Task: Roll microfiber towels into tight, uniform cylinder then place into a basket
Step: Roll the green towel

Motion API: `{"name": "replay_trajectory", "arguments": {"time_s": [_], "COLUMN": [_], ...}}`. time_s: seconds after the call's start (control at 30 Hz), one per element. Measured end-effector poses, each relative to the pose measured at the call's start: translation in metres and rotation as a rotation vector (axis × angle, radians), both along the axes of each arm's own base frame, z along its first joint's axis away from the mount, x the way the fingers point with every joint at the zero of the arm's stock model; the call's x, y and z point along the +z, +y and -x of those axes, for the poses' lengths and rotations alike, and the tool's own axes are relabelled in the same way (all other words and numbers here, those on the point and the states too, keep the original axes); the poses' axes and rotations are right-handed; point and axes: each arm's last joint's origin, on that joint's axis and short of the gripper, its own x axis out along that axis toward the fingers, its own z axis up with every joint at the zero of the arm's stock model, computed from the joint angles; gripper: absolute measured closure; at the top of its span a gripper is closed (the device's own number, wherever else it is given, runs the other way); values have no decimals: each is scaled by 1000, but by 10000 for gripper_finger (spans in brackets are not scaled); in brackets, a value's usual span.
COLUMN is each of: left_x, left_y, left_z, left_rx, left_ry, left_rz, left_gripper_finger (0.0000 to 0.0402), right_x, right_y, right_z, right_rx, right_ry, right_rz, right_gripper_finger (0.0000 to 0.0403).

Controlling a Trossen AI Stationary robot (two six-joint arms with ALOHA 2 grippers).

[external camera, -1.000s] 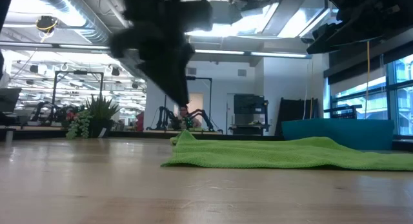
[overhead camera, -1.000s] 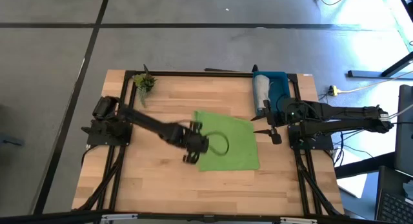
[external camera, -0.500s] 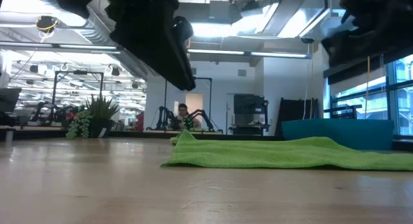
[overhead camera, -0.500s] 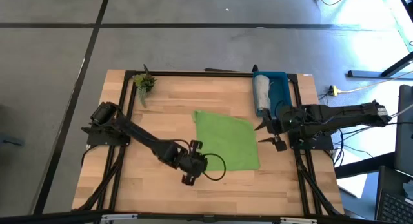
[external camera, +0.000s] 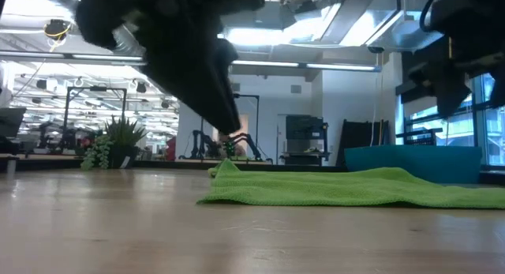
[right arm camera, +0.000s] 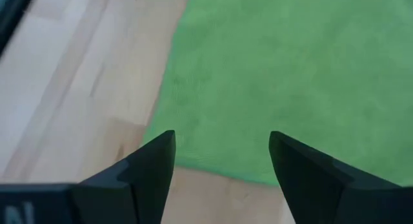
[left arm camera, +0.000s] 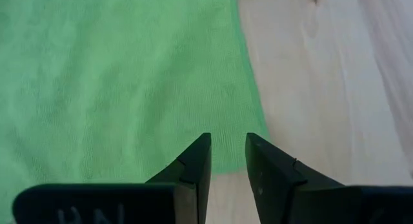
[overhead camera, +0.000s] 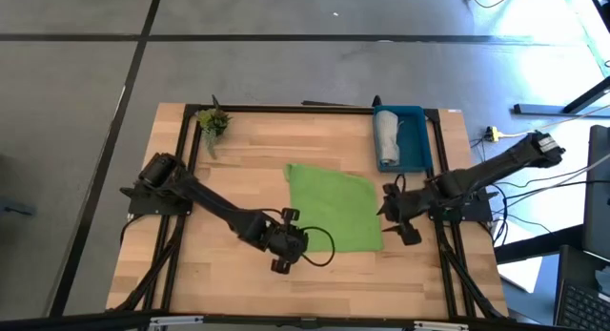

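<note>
The green towel point(overhead camera: 334, 210) lies flat mid-table, the left gripper point(overhead camera: 283, 247) and right gripper point(overhead camera: 396, 215) hover spread apart and empty at its near corners, and uneven grabs could make the roll crooked.

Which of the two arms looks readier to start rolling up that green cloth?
Neither clearly; both look ready. The left gripper hangs at one near corner of the flat green towel, jaws slightly apart; the right gripper hangs at the other, jaws wider. Starting together seems likeliest.
</note>
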Motion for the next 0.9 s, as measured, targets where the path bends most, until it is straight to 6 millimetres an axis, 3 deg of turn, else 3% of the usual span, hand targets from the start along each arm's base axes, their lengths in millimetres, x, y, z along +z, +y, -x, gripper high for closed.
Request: {"name": "replay_trajectory", "arguments": {"time_s": [0.2,0.47,0.9], "left_x": [-15,-33,-40], "left_y": [-3,-6,-7], "left_z": [-3,-6,-8], "left_rx": [-4,-49,-53], "left_ry": [36,91,104], "left_rz": [4,40,38], "left_gripper_finger": [317,317,317], "right_x": [-18,-29,-58], "right_y": [14,23,33], "right_z": [-5,-12,-29], "right_rx": [-51,-72,-45], "right_ry": [131,157,242], "right_rz": [-17,-29,-5], "right_gripper_finger": [150,150,150]}}
